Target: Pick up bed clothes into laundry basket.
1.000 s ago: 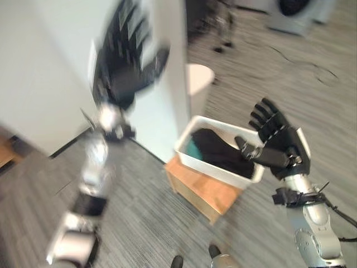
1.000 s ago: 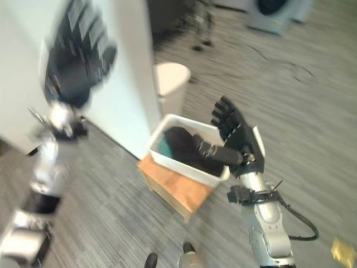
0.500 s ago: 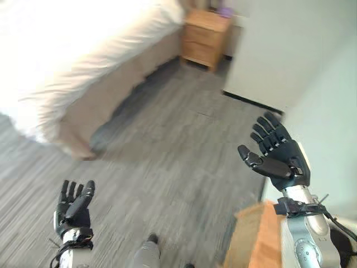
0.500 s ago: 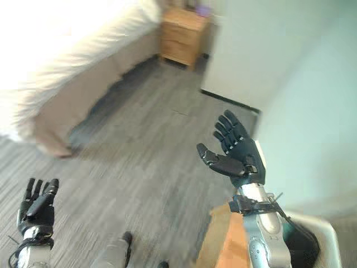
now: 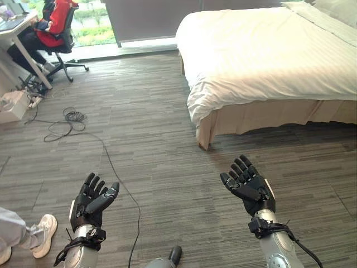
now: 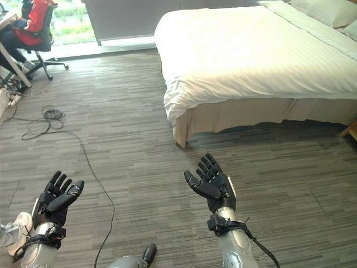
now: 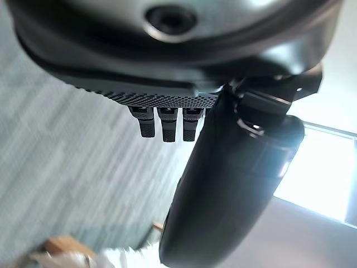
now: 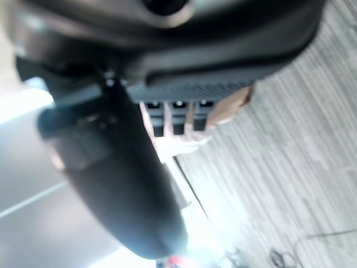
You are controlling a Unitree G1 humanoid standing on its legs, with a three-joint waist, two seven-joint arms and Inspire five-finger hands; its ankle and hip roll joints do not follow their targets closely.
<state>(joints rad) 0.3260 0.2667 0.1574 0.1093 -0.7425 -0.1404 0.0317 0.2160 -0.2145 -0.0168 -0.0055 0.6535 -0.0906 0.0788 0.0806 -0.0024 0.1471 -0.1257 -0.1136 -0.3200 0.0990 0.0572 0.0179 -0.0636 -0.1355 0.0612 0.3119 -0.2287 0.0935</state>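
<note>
A bed with white sheets and a beige base stands at the far right; no loose clothes show on it. My left hand is raised low on the left, palm up, fingers straight and holding nothing. Over the carpet right of centre my right hand is up too, open and empty, about a metre short of the bed's near corner. Both wrist views show straight fingers with nothing held.
A person in red sits on an office chair at a desk, far left. Black cables trail over the grey carpet. A person's white shoe shows at the lower left. A pillow lies at the bed's far end.
The camera has swung round from the basket and wall to the bed and the window side. Both hands stay open; the left, raised high a second ago, is now low.
</note>
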